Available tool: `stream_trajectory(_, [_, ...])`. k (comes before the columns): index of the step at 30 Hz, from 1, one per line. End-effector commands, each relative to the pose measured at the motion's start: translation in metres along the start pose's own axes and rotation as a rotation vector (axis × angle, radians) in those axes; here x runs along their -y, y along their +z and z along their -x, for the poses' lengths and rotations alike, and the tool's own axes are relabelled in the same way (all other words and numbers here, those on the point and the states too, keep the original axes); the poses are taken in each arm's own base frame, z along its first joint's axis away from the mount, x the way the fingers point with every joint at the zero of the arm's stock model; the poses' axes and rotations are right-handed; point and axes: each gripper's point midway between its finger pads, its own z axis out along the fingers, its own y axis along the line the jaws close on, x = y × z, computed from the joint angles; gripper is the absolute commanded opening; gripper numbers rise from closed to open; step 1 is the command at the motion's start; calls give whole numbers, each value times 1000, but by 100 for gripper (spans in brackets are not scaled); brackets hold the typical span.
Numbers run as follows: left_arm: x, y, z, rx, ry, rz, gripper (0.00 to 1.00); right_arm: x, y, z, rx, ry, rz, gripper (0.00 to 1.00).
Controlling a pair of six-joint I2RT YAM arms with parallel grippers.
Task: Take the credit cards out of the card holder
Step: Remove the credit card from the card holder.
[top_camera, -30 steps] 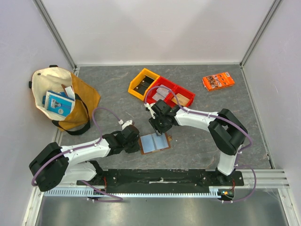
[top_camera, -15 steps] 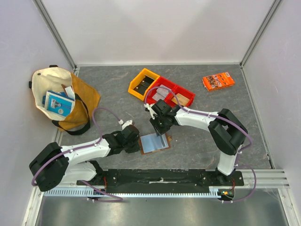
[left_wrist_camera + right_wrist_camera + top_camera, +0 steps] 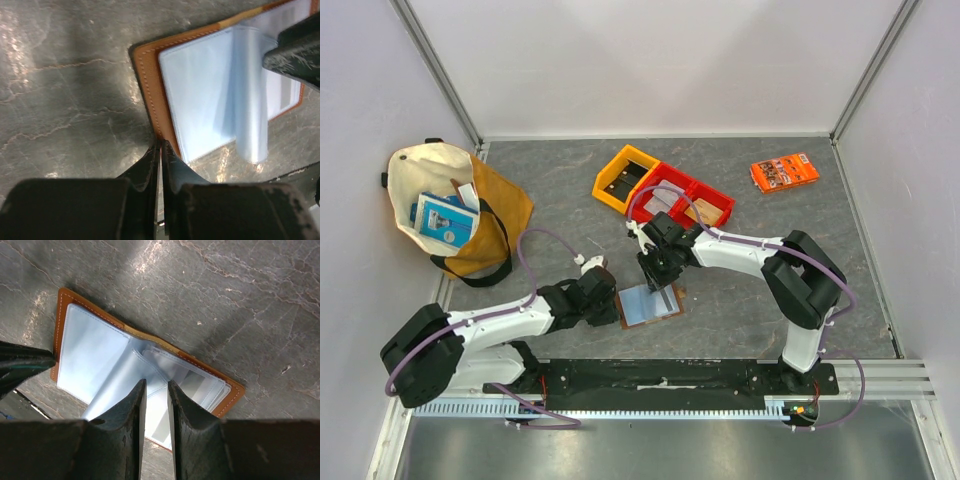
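- While the small flat brown leather card holder [image 3: 648, 303] lies open, pale blue inside up, on the dark grey veined tabletop [image 3: 740, 300], both hands are at it.
- Left hand [image 3: 160, 146]: black fingers pressed together, tips touching the card holder's stitched left rim. Whether any leather sits between them cannot be told.
- Right hand [image 3: 156, 385]: over the card holder's middle, fingers narrowly parted. They are at a pale blue translucent plastic sleeve leaf [image 3: 250, 100] that stands up from the spine.
- Credit cards [image 3: 192, 385]: grey-white flat shapes behind the plastic on the card holder's right half. None lies outside it, so I judge the task barely begun.
- Risk: the right hand may grip sleeve, not card. A pull could drag the whole card holder up, or tear the thin film at the spine.
- Risk: the left hand bears on a narrow rim only. Slick leather could slide from under it and the card holder swing round.
- Risk: smooth, stiff cards in tight glossy pockets offer little edge to catch, so fingers may slip off.
- Materials: leather matte, tan-edged, with pale stitching; sleeves glossy, limp and creasing; tabletop hard and faintly shiny.
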Motion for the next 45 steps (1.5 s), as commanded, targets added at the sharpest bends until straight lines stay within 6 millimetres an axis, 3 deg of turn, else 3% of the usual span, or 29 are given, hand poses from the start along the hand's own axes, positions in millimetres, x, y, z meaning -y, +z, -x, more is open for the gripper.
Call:
stream_trajectory(1, [25, -13, 9, 65, 116, -99, 15, -1, 11, -9, -28, 28, 14, 31])
stream_trajectory(5, [58, -34, 24, 167, 252, -172, 38, 0, 13, -12, -39, 36, 12, 31])
stream_trajectory(7, [72, -41, 25, 194, 309, -188, 54, 1, 14, -13, -40, 40, 10, 31])
stream_trajectory(9, [81, -44, 24, 204, 351, -184, 64, 1, 15, -13, -41, 42, 8, 31])
stream_trajectory(12, [87, -36, 23, 198, 386, -143, 67, 2, 16, -13, -40, 49, 4, 31])
stream_trajectory(18, [82, -13, 26, 194, 383, 23, 64, 0, 15, -13, -39, 53, 11, 31])
stream_trajectory(24, [65, 2, 20, 168, 358, 127, 53, -1, 13, -13, -37, 54, 18, 31])
stream_trajectory(29, [51, 4, 20, 177, 325, 187, 31, -3, 9, -11, -25, 53, 22, 31])
stream_trajectory(32, [45, 5, 18, 174, 303, 200, 23, -3, 4, -7, -4, 60, 21, 31])
stream_trajectory(39, [35, 3, 12, 158, 271, 211, 15, -1, -15, 11, 109, 176, 98, 37])
stream_trajectory(45, [33, 3, 11, 154, 250, 203, 14, -12, -11, 5, 111, 228, 207, 41])
